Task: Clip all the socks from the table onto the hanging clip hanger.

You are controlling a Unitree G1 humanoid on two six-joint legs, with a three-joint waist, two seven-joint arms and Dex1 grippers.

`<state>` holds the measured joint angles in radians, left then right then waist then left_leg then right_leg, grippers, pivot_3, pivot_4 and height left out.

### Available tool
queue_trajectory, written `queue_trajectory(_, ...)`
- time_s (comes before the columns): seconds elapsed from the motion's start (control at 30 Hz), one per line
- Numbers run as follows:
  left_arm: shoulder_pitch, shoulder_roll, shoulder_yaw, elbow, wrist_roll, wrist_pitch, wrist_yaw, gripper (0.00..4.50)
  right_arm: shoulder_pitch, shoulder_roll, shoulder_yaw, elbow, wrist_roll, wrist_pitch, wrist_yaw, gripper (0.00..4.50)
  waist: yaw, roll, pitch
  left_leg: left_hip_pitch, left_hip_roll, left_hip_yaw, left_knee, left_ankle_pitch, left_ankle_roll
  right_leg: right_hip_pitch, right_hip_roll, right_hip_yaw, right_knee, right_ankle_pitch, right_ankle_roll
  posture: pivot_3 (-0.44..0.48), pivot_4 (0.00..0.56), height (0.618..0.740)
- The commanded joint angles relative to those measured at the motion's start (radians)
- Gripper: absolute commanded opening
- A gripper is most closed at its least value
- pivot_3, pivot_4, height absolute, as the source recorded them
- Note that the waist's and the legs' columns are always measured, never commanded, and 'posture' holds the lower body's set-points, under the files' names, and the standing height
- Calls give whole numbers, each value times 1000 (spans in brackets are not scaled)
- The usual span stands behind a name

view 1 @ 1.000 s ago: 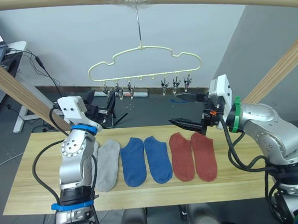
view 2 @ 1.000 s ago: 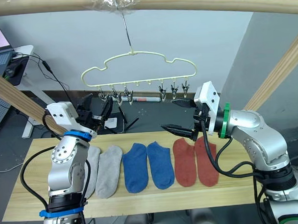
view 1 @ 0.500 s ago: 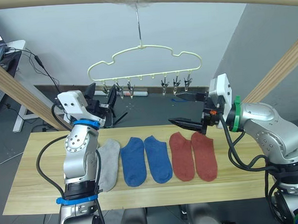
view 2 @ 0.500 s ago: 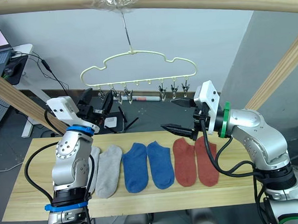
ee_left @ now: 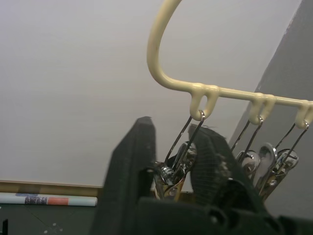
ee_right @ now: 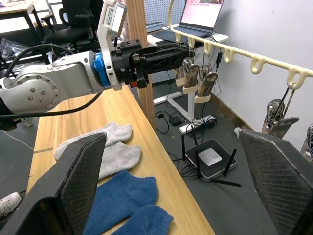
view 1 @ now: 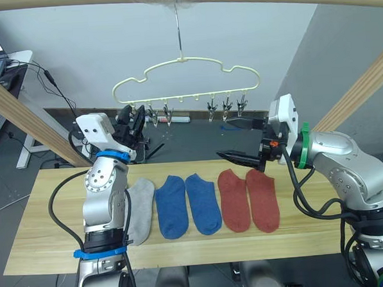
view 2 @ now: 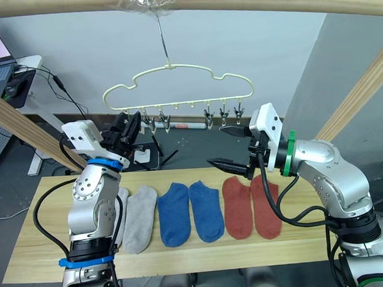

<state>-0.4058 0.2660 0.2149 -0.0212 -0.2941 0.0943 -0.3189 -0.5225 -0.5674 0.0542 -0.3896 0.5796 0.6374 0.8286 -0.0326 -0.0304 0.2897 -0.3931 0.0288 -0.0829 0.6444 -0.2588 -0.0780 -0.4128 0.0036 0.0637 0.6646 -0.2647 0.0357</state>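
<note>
Six socks (view 1: 187,205): flat in a row, surface (view 1: 42,241), centre frame.
Left gripper (ee_left: 171,169): jaws straddling end clip (ee_left: 177,166) of clip hanger (view 1: 185,79), not clenched.
Right gripper (view 1: 241,141): jaws spread, empty, right of centre.

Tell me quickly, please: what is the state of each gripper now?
Left gripper: closing, its fingers on either side of the end clip of the clip hanger.
Right gripper: open, holding nothing.
</note>
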Motion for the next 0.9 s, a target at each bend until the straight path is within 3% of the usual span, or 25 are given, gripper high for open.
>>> queue_trajectory(0.03,-9,1,-3,-21,-6,-20,-5,352,19,-10,-30,-46,13,-15,-1,4500,0,0,0,0,0,0,0,0,0,0,0,0,0,0,0,-31,304,735)
queue_trajectory(0.17,8,19,5,-43,-8,-8,-6,9,105,-30,-26,-58,-48,-19,-53,4500,0,0,0,0,0,0,0,0,0,0,0,0,0,0,0,-25,306,735)
queue_trajectory(0.43,21,65,4,-85,-12,28,-24,9,343,18,22,81,-344,-139,-310,4500,0,0,5,-2,0,1,0,0,0,-2,0,1,0,-1,2,-15,318,735)
queue_trajectory(0.77,25,85,0,-106,-23,65,-47,9,318,193,5,409,-447,-222,-447,4500,-2,1,16,-5,0,3,0,0,-1,-7,0,4,1,1,1,-5,325,735)
queue_trajectory(0.9,31,95,2,-113,-28,79,-55,0,311,206,-1,481,-456,-224,-453,3592,0,1,17,-5,0,3,0,0,-1,-8,0,4,1,1,1,-5,325,735)
